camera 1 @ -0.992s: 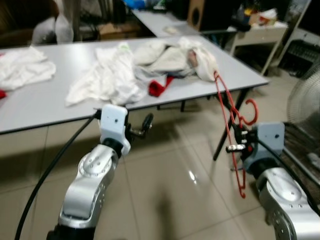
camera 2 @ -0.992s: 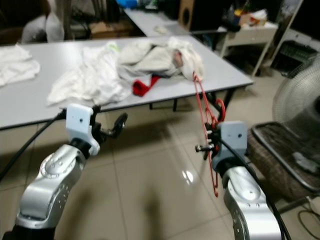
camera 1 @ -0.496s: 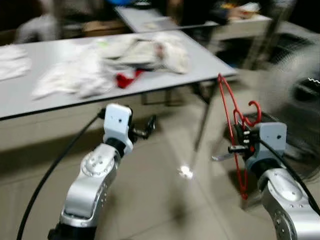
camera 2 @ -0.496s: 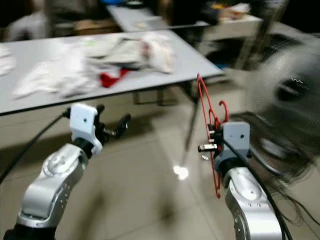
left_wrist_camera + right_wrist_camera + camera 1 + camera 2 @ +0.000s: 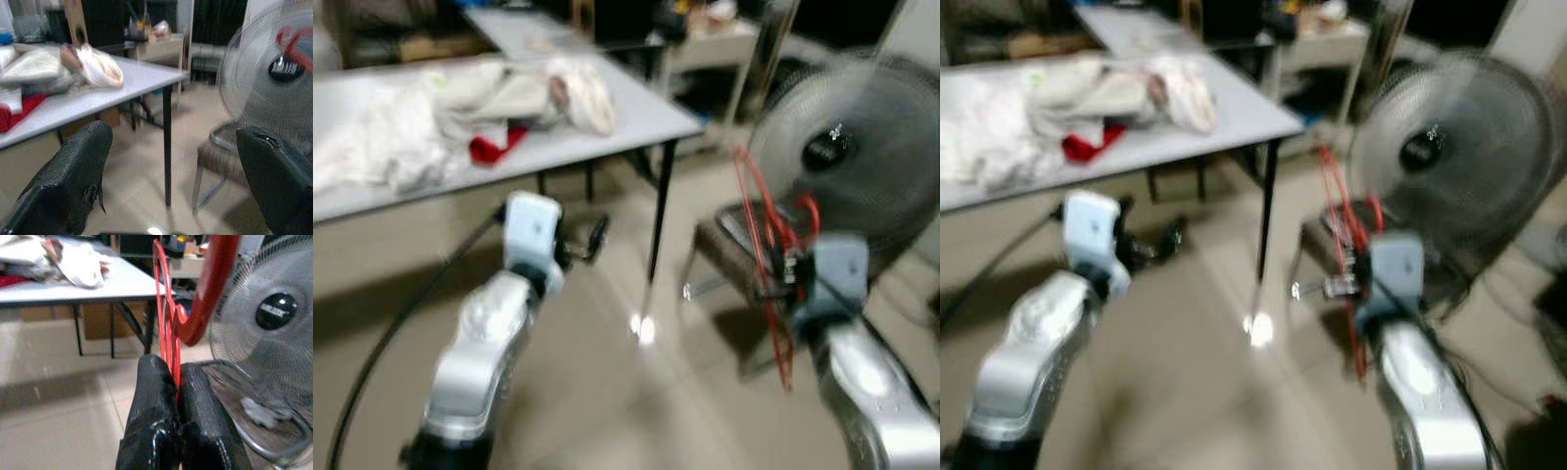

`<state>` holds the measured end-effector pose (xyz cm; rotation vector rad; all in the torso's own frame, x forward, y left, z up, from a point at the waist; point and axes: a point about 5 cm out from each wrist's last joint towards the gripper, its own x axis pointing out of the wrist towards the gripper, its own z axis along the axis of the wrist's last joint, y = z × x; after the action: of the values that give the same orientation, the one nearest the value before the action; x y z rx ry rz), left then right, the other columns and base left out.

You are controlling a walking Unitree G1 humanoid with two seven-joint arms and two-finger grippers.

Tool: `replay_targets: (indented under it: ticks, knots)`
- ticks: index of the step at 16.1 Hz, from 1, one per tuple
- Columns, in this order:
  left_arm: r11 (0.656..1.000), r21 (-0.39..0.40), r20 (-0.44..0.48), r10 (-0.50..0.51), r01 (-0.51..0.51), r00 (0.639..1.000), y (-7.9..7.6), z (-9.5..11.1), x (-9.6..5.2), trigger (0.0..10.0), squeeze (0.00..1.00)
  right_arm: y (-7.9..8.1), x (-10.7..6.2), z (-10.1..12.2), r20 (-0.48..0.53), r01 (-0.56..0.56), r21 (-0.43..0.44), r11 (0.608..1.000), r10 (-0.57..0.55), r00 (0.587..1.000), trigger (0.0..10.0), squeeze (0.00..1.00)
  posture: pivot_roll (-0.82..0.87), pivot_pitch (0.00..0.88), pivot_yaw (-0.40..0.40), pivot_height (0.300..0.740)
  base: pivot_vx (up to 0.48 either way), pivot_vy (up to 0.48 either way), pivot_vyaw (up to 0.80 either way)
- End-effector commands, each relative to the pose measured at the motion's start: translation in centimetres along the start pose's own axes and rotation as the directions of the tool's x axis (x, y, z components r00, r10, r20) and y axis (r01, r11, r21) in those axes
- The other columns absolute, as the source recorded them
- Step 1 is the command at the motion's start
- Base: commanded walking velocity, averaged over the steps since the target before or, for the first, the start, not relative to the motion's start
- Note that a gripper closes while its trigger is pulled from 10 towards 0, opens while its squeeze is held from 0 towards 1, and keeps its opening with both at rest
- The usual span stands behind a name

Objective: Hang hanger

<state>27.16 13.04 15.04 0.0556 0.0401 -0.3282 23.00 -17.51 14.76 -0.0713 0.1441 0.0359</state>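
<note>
A red wire hanger (image 5: 766, 231) stands upright in my right gripper (image 5: 785, 279), whose two black fingers (image 5: 156, 421) are shut on its wire, hook (image 5: 208, 289) curling above them. The hanger hangs in front of a large standing fan (image 5: 847, 147). My left gripper (image 5: 587, 243) is held out over the tiled floor, open with nothing between its fingers (image 5: 73, 181). The head views are blurred.
A grey table (image 5: 636, 113) with a heap of white clothes (image 5: 431, 127) and a red cloth (image 5: 489, 147) lies at the left rear. A wicker-sided stool or basket (image 5: 729, 255) sits under the fan. A cluttered side table (image 5: 715, 39) stands behind.
The whole view has swung to the right: the table has slid left and the fan has come into view. Both arms have moved, hanger still gripped.
</note>
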Motion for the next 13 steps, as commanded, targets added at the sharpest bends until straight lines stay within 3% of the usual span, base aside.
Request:
replay_targets:
  ticks: [1,13]
  knots:
    - [1.0,0.009,0.02,-0.019,0.019,1.0,-0.23,0.65,0.38,10.0,0.0,-0.19,0.02,-0.1,-0.008,0.01,0.003,1.0,-0.01,1.0,10.0,0.0,0.05,0.0,-0.017,0.74,0.337,0.0,0.0]
    - [1.0,0.01,0.026,-0.019,0.018,0.999,-0.18,0.65,0.81,10.0,0.0,-0.26,0.36,0.07,0.003,0.013,-0.006,1.0,-0.013,1.0,10.0,0.0,0.04,0.0,-0.017,0.74,0.339,0.0,0.0]
